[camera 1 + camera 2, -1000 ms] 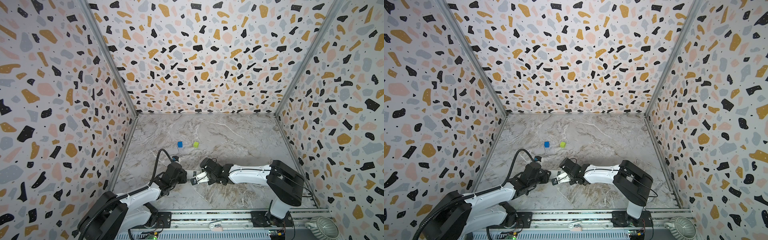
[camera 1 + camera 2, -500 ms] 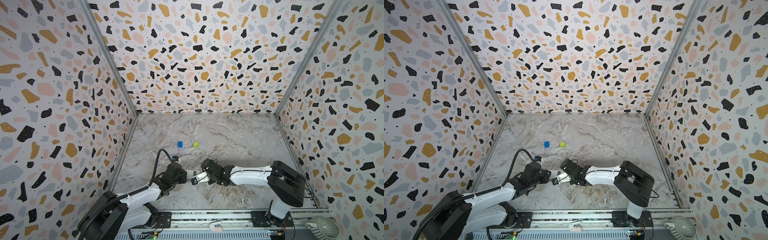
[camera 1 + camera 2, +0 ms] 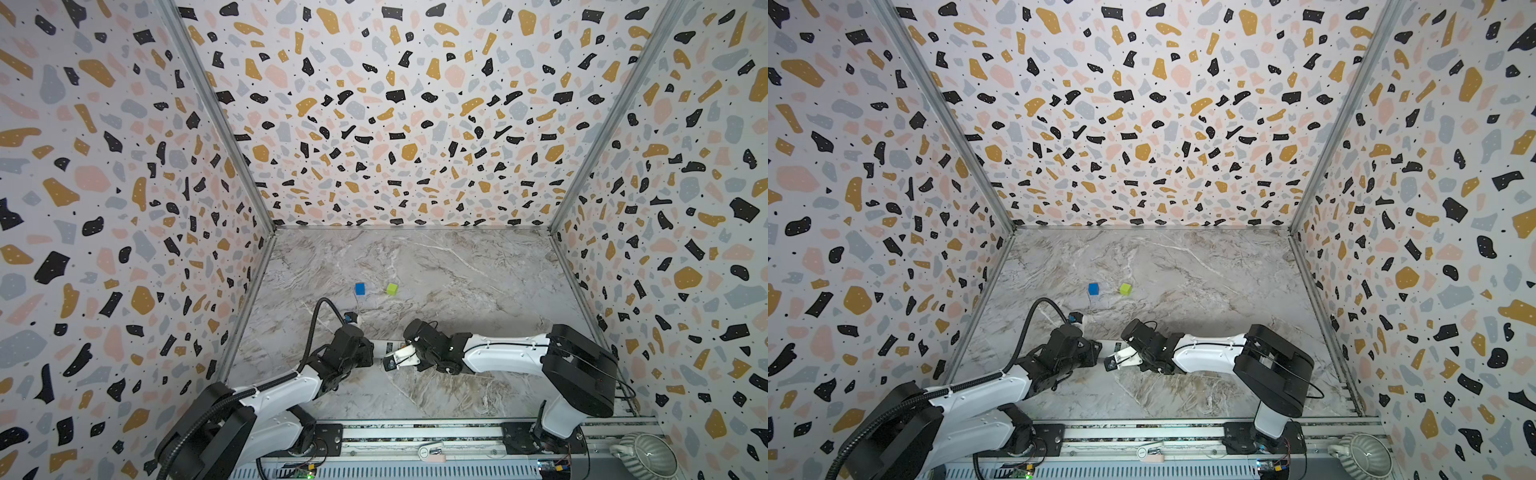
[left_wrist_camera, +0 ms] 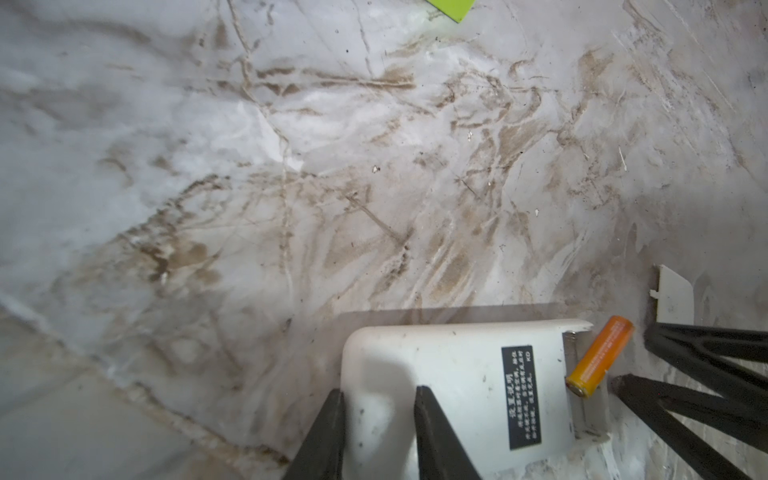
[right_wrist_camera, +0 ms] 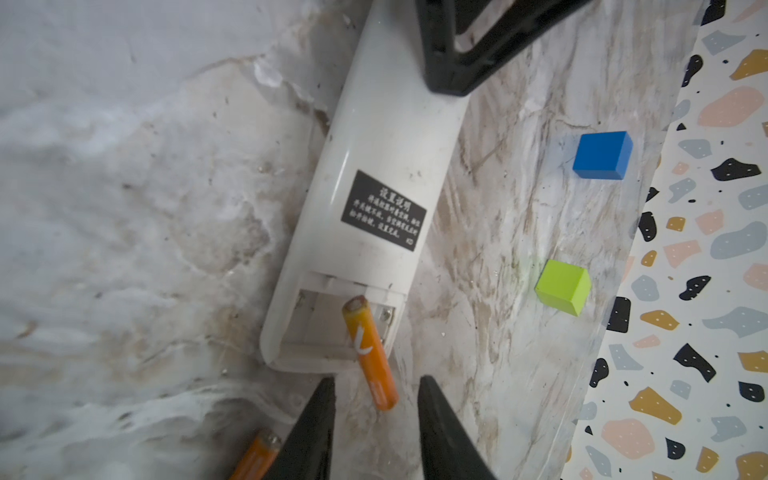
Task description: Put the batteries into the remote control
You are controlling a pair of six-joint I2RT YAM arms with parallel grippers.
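The remote control (image 5: 382, 166) lies white back up on the marble table, its battery compartment (image 5: 316, 324) uncovered. My left gripper (image 4: 379, 392) is shut on the remote's far end; in both top views it (image 3: 370, 353) meets the remote (image 3: 388, 345) from the left. One orange battery (image 5: 370, 353) rests slanted, its pale tip inside the compartment and its other end over the rim. My right gripper (image 5: 377, 380) stands open just behind it, both fingers apart from it. A second battery (image 5: 255, 455) lies on the table beside a right finger (image 5: 316, 424).
A blue cube (image 3: 360, 288) and a green cube (image 3: 391, 288) sit on the table behind the arms. The white compartment cover (image 4: 673, 299) lies loose beyond the remote's open end. Patterned walls close three sides; a grey ceramic pot (image 3: 642, 457) stands outside at the front right.
My right gripper has opened and let go of the battery, which now rests slanted in the compartment. The left gripper and the remote have not moved.
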